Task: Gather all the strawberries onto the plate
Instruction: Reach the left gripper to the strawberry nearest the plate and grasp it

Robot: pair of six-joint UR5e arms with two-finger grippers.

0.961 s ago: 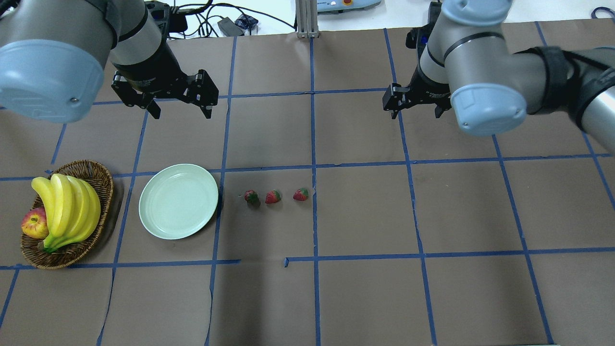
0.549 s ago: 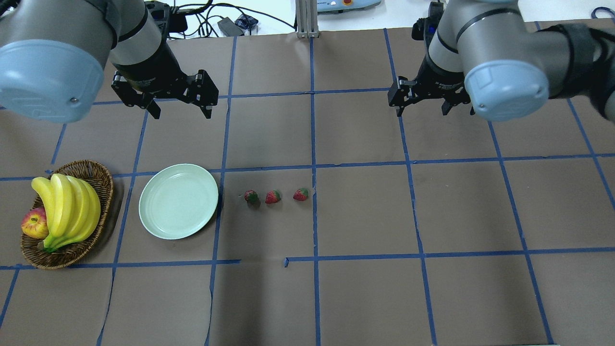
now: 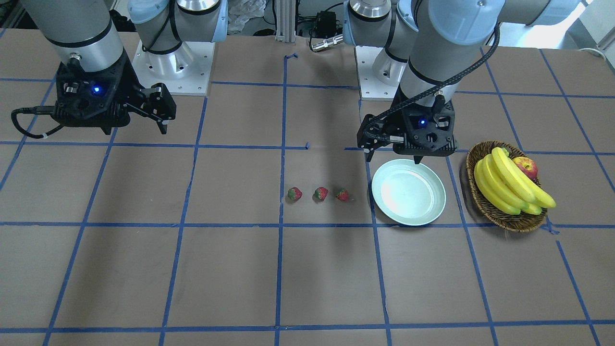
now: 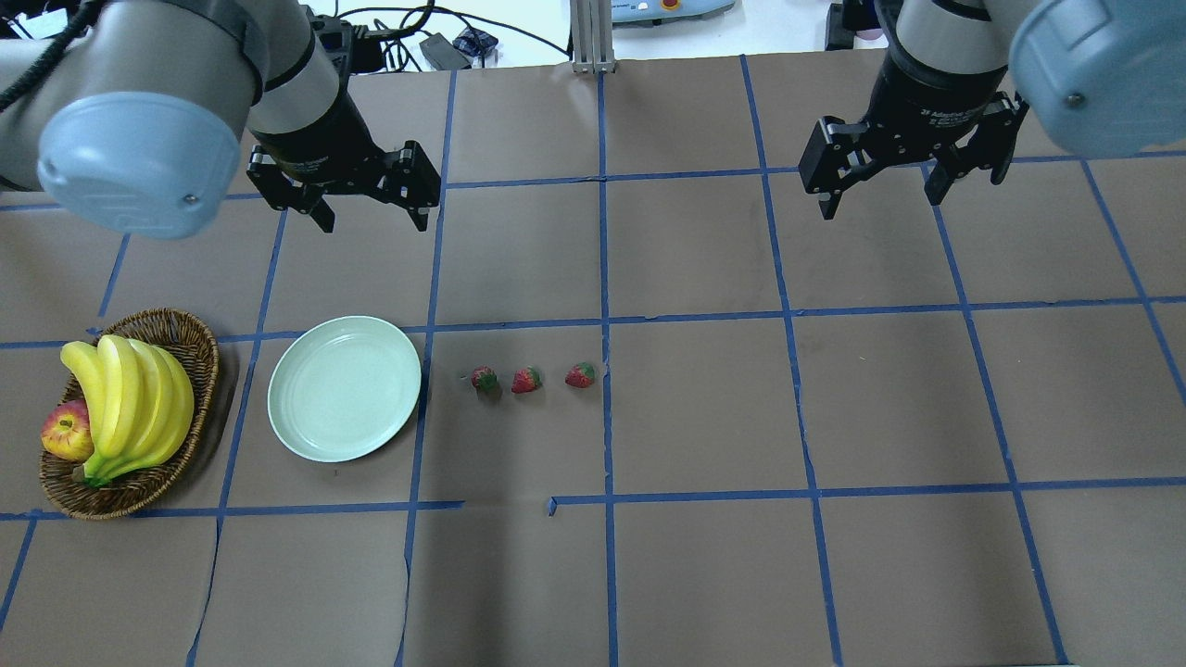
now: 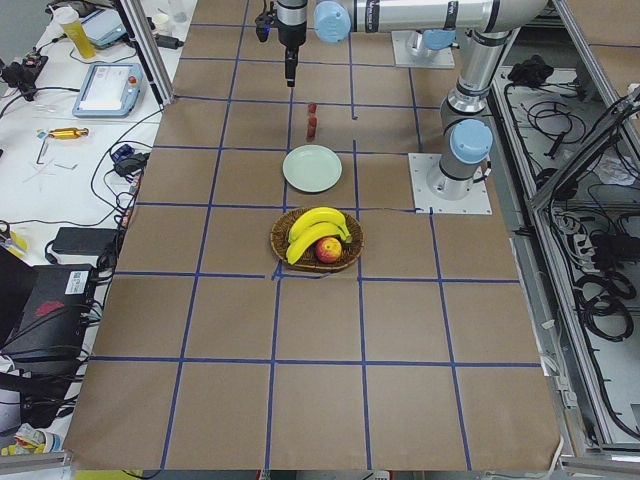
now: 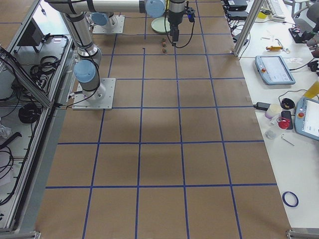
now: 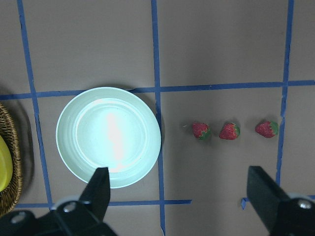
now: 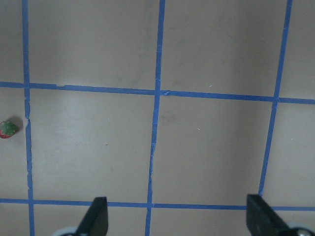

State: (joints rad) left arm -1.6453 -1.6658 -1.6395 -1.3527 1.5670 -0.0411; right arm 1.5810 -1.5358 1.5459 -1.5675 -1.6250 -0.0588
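Observation:
Three strawberries [image 4: 484,378] [image 4: 526,379] [image 4: 580,374] lie in a row on the brown table, just right of the empty mint-white plate [image 4: 343,387]. My left gripper [image 4: 373,220] is open and empty, held above the table behind the plate. Its wrist view shows the plate [image 7: 108,136] and all three strawberries [image 7: 229,131] below it. My right gripper [image 4: 878,204] is open and empty, high over the far right of the table. Its wrist view shows only one strawberry [image 8: 7,129], at the left edge.
A brown wicker basket [image 4: 199,333] with bananas [image 4: 130,398] and an apple [image 4: 67,431] stands left of the plate. Blue tape lines grid the table. Cables and devices lie beyond the far edge.
My right gripper has moved right and toward the far edge. My left gripper has shifted slightly right. Strawberries and plate have not moved.

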